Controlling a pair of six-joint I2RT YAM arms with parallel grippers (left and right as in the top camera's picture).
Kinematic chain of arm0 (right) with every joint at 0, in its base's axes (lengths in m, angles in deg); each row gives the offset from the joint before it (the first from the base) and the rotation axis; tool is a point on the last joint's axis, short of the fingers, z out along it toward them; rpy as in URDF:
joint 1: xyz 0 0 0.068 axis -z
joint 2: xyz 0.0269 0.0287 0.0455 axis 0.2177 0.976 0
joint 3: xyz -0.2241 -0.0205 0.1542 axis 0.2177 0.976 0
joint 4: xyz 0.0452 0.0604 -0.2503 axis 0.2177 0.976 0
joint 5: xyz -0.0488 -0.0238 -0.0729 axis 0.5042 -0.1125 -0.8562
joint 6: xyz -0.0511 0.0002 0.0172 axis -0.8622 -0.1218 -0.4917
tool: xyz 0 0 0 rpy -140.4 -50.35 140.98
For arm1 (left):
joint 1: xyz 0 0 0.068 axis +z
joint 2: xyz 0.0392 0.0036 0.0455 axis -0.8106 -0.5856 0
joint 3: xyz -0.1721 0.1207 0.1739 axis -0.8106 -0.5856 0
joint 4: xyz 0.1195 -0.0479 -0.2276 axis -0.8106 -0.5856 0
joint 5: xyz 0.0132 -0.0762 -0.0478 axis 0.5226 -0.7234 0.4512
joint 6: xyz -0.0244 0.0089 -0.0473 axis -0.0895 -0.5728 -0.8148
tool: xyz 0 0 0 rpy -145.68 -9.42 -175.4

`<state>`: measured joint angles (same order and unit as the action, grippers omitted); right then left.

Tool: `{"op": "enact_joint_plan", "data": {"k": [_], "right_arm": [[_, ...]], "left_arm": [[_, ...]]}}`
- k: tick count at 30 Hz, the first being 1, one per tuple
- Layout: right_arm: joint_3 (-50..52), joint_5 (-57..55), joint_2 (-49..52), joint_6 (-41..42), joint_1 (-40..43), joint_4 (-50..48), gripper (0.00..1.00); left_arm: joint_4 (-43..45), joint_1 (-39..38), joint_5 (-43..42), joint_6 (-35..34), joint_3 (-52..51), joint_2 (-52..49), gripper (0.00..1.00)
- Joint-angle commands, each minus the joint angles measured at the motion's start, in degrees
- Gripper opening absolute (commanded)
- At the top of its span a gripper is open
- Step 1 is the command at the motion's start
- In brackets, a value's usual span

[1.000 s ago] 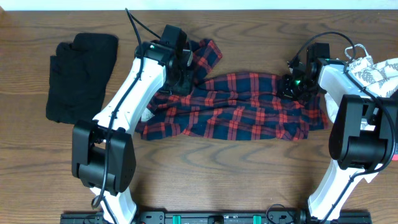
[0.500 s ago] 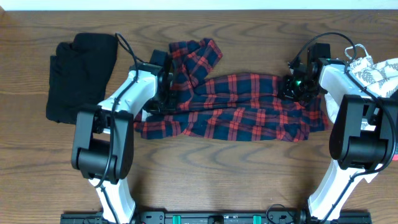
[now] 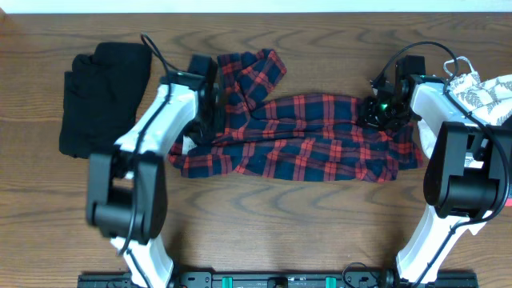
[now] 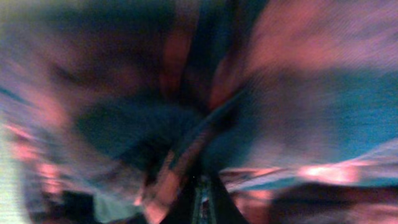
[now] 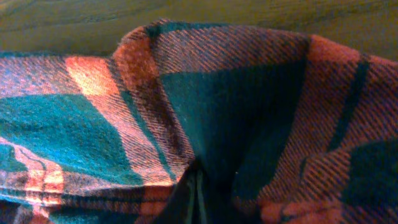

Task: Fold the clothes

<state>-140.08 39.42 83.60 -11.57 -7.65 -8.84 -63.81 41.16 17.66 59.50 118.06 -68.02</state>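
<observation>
Left gripper (image 3: 211,128) and right gripper (image 3: 376,116) clenched on plaid shirt (image 3: 312,140) ends, 9 and 3 o'clock.
Only overhead shows black garment (image 3: 104,100) far 9, leaf-print garment (image 3: 480,92) far 3; left wrist blurred, right wrist sharp.

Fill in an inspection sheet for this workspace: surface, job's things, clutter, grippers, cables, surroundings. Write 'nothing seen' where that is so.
Surface: table, brown wood grain.
Job's things: shirt rumpled across the middle; black garment heaped at the far left; leaf-print garment at the right edge.
Clutter: nothing seen.
Grippers: left gripper and right gripper each shut on shirt cloth, one at each end; the left wrist view is blurred.
Cables: left cable and right cable, both black, loop above the wrists.
Surroundings: pale strip along the top edge; black rail at the bottom.
</observation>
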Motion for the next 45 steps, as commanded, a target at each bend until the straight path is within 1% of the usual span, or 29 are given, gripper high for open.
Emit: {"op": "enact_joint_plan", "data": {"k": [1,2,3,5,7,8,11,13,15,16,18,20,23,29,34,37,40,41,43,45], "right_arm": [[2.43,-9.35,4.28,-0.72,1.18,1.29,0.08],[2.43,-9.35,4.28,-0.72,1.18,1.29,0.08],[2.43,-9.35,4.28,-0.74,1.18,1.29,0.08],[2.43,-9.33,4.28,-0.72,1.16,1.38,0.08],[2.43,-9.33,4.28,-0.72,1.18,1.53,0.08],[2.43,-9.33,4.28,-0.72,1.18,1.70,0.08],[2.43,-9.29,4.28,-0.72,1.16,1.84,0.08],[2.43,-9.27,4.28,-0.70,1.16,1.95,0.08],[2.43,-9.18,4.28,-0.70,1.16,2.10,0.08],[2.43,-9.11,4.28,-0.70,1.16,2.12,0.08],[2.43,-9.11,4.28,-0.72,1.16,2.19,0.08],[2.43,-9.11,4.28,-0.70,1.16,2.36,0.08],[2.43,-9.11,4.28,-0.72,1.16,2.82,0.08],[2.43,-9.14,4.28,-0.72,1.16,3.39,0.07],[2.43,-9.14,4.28,-0.70,1.16,3.41,0.08],[2.43,-9.14,4.28,-0.70,1.16,3.48,0.07],[2.43,-9.14,4.28,-0.70,1.16,3.43,0.08],[2.43,-9.14,4.28,-0.70,1.16,3.41,0.07],[2.43,-9.14,4.28,-0.70,1.16,3.43,0.08],[2.43,-9.14,4.28,-0.72,1.16,3.43,0.08]], "left_arm": [[5.03,0.59,1.16,-0.68,3.52,8.70,0.32],[8.48,0.85,1.16,-0.68,3.52,10.12,0.46],[11.43,1.16,1.16,-0.70,3.52,10.95,0.50],[17.64,2.29,1.11,-1.38,3.52,11.39,0.51],[21.99,3.45,0.85,-4.02,3.52,10.25,0.56],[23.87,3.91,0.22,-4.66,3.52,9.38,0.57],[31.91,5.09,-4.11,-4.83,3.52,4.98,0.60],[38.45,5.22,-6.67,-4.83,3.52,1.31,0.66],[44.52,5.20,-7.10,-5.03,3.52,-2.25,0.69],[48.19,5.20,-7.13,-5.79,3.52,-4.57,0.70],[52.48,5.20,-7.13,-6.34,3.52,-7.67,0.70],[55.08,5.22,-7.08,-6.32,3.52,-10.58,0.70],[56.74,5.49,-7.08,-6.29,3.52,-14.19,0.70],[57.27,6.51,-6.01,-6.27,3.52,-17.79,0.70],[54.14,6.71,-6.47,-6.47,3.52,-19.43,0.70],[51.78,6.73,-6.64,-9.90,3.52,-19.85,0.70],[51.49,6.71,-11.41,-10.84,3.52,-20.02,0.70],[50.88,6.71,-12.57,-12.09,3.52,-20.02,0.70],[49.40,6.71,-12.61,-14.47,3.52,-20.02,0.70],[47.74,6.71,-12.63,-15.28,3.52,-20.02,0.70]]}}
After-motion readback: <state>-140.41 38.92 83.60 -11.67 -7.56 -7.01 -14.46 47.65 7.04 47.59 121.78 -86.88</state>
